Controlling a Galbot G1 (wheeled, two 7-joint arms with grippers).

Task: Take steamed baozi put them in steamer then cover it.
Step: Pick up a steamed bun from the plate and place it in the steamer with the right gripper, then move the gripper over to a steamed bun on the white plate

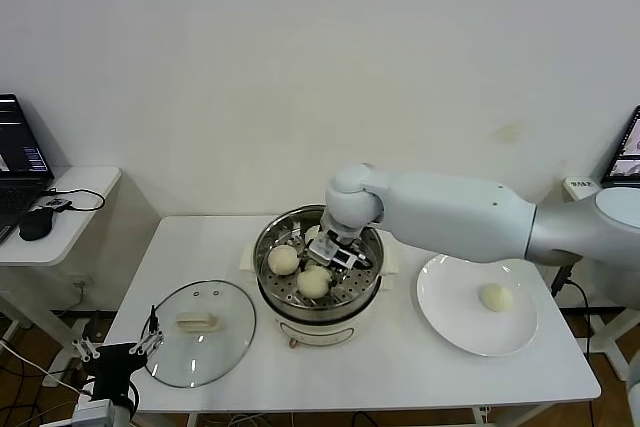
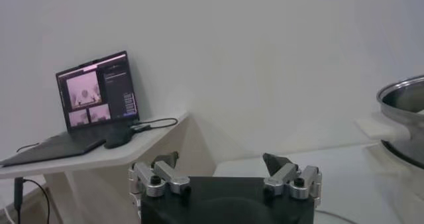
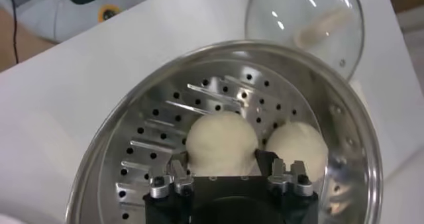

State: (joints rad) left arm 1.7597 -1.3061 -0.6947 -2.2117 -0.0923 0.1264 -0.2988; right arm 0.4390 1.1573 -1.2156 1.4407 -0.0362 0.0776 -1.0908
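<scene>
The table (image 1: 400,367) carries everything: the steamer (image 1: 372,282) at its middle, a plate (image 1: 455,322) on the robot's right, the cover (image 1: 225,347) lying flat on its left.

The right arm reaches across from the plate side into the steamer. Its gripper (image 3: 222,162) sits low over the perforated tray, with one bun (image 3: 220,139) directly between its fingertips, resting on the tray. The jaws stand either side of that bun, just beside it; they look to be parting, so whether they are gripping it or have let go cannot be told. A second bun (image 3: 298,147) lies just beside the first, toward the cover, and the head view shows a third pale shape by the gripper, partly hidden.

One bun (image 1: 494,297) is left on the plate, well apart from the steamer. It is round, with no long axis, so approach angle hardly matters. The right arm is the nearer one for it.

The cover's oblong handle (image 1: 197,323) runs roughly left to right. The left gripper (image 1: 115,352) waits near the table's left front corner, just beside the cover, jaws wide and empty, and is likely best placed to lift it.
</scene>
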